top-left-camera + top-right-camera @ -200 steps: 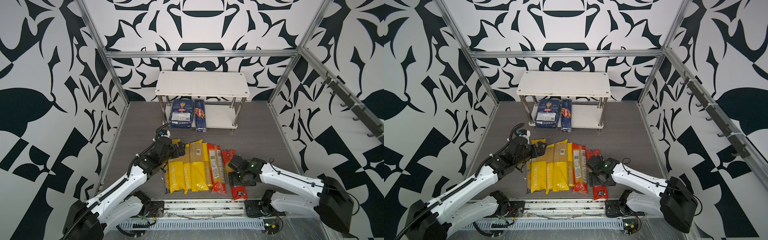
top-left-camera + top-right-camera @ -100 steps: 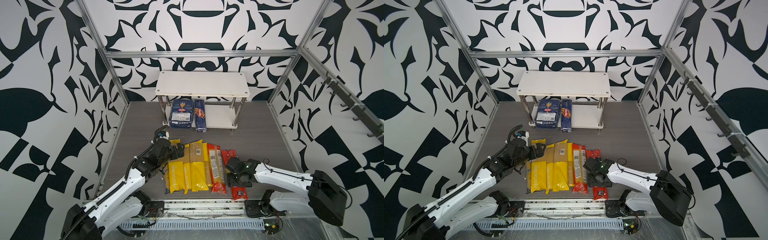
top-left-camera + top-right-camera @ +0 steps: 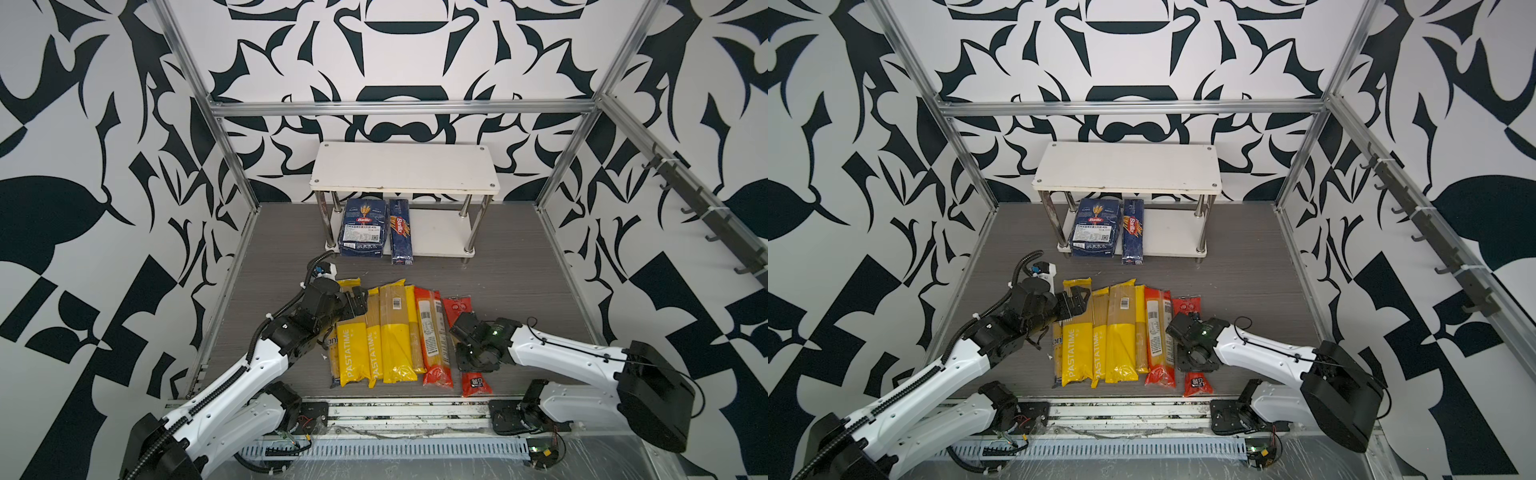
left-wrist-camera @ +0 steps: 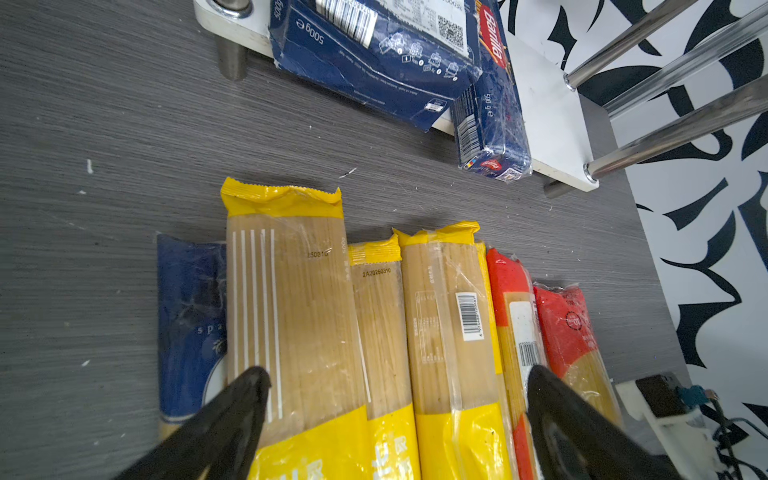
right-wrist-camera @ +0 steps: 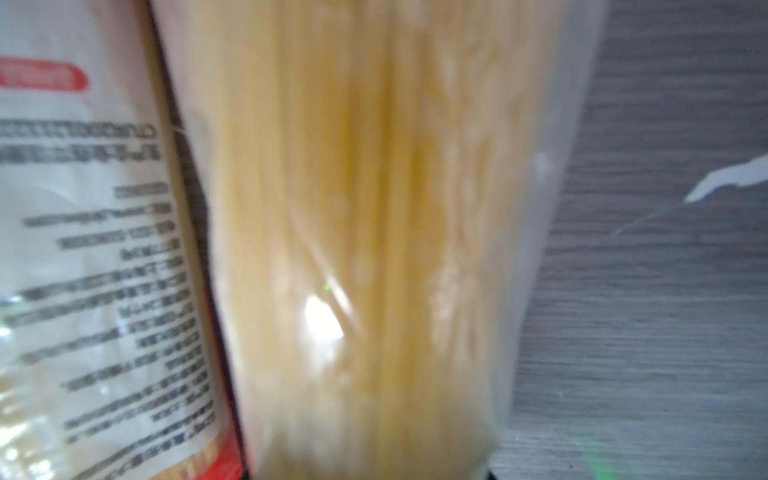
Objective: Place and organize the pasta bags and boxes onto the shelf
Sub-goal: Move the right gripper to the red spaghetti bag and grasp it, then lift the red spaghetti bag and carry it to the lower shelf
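Both pasta boxes lie on the lower board of the shelf (image 3: 436,239): the wide one (image 3: 361,232) (image 4: 374,62) and the narrow one (image 3: 401,237) (image 4: 490,124). The bags lie side by side on the floor: several yellow ones (image 3: 392,332) (image 4: 291,311), a red one (image 3: 432,332), another red one (image 3: 457,305) at the right, and the dark-blue bag (image 4: 189,324) under the leftmost yellow bag. My left gripper (image 3: 357,297) (image 4: 395,399) hovers open over the yellow bags' far ends. My right gripper (image 3: 465,332) (image 5: 368,473) is down on the rightmost red bag's middle, shut on it.
The shelf's top board (image 3: 405,170) is bare. Aluminium frame posts (image 3: 232,149) and patterned walls close in the floor on three sides. A metal rail (image 3: 395,409) with both arm bases runs along the front. A hook rack (image 3: 706,220) hangs on the right wall.
My right gripper has sunk onto the rightmost red bag and its jaws have closed in on it. My left gripper has hardly moved and stays open.
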Available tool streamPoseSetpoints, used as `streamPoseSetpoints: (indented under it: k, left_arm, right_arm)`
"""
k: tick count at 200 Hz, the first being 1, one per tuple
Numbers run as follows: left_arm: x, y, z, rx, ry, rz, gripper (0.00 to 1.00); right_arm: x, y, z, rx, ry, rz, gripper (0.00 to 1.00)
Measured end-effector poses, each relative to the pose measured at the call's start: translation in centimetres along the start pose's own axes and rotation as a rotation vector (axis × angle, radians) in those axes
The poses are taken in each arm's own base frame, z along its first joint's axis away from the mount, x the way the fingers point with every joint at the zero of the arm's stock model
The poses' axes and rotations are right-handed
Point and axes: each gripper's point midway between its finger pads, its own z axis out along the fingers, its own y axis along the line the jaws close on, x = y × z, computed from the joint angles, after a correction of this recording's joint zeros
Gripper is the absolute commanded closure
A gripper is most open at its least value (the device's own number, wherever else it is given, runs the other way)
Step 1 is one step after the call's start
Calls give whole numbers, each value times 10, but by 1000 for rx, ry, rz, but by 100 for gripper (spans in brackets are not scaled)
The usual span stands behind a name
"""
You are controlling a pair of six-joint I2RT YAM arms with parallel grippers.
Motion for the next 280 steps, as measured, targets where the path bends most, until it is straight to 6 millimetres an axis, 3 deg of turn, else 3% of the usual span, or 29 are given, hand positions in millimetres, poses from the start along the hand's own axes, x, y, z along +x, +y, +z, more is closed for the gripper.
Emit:
streamPoseSetpoints:
  k: [50, 118, 153, 213, 280]
  left_arm:
    - [-3, 0, -3, 1, -14, -1, 1]
    - [-1, 7, -10, -25, -14, 1, 1]
    - [-3, 8, -14, -28, -27, 1, 1]
    - [0, 14, -14, -57, -18, 12, 1]
    - [0, 16, -14, -66, -18, 12, 1]
  right_arm:
    - [-14, 6, -18, -88, -69, 28, 82]
    - [-35, 2, -43, -169, -150, 84, 85]
    - [-48, 15, -62, -199, -174, 47, 85]
    - [-106, 53, -96, -239, -253, -30, 85]
    - [-196, 70, -88, -224, -264, -31, 86]
